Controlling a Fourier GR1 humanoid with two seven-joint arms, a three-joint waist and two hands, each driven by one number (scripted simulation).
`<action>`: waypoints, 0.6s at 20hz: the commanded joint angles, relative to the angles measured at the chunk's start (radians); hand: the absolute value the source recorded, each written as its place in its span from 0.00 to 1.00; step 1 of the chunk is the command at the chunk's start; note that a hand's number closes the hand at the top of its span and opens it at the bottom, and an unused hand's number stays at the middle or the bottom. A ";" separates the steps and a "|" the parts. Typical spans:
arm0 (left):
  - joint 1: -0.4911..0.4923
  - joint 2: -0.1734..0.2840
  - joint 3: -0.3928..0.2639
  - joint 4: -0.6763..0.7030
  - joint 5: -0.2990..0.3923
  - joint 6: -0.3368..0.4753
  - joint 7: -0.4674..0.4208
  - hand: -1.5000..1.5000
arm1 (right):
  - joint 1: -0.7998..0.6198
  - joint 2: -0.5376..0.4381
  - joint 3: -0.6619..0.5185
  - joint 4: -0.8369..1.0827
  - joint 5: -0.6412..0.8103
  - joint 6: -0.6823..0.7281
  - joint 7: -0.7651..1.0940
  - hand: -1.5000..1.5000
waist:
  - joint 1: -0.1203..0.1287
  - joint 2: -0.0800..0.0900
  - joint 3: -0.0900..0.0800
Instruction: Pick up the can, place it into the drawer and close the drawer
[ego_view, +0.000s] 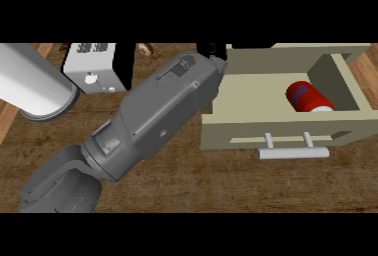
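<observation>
The red can (308, 97) is seen lying inside the open drawer (284, 128) at the right of the frame; the hand (215, 50) is mostly hidden at upper centre, so its fingers cannot be told.

My forearm (151, 117) comes in from the lower left and runs up across the middle of the worktop (221, 180) toward the far edge. My hand at its end is mostly hidden; only a small part (214, 50) shows at the top, just left of the drawer's back corner. The drawer (284, 127) stands open on my right, its front wall toward me with the handle (293, 152) sticking out nearest me. The can (308, 97) lies on its side in the drawer. Left of my forearm, at the far side, stands a box (92, 67). Further left, at the edge, stands a cylinder (33, 82).
</observation>
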 joint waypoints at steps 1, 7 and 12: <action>-0.015 0.009 0.020 -0.009 -0.007 -0.012 0.042 0.00 | -0.110 -0.027 0.104 0.074 0.208 -0.045 0.022 0.00 | 0.043 -0.010 -0.001; 0.044 0.000 0.004 -0.024 -0.029 0.018 0.020 0.00 | -0.240 -0.012 0.256 0.275 0.471 -0.175 -0.069 0.00 | 0.036 -0.010 -0.001; 0.103 0.035 0.003 -0.082 -0.065 0.008 0.045 0.00 | -0.261 -0.007 0.377 0.455 0.657 -0.274 -0.150 0.00 | 0.053 -0.015 -0.001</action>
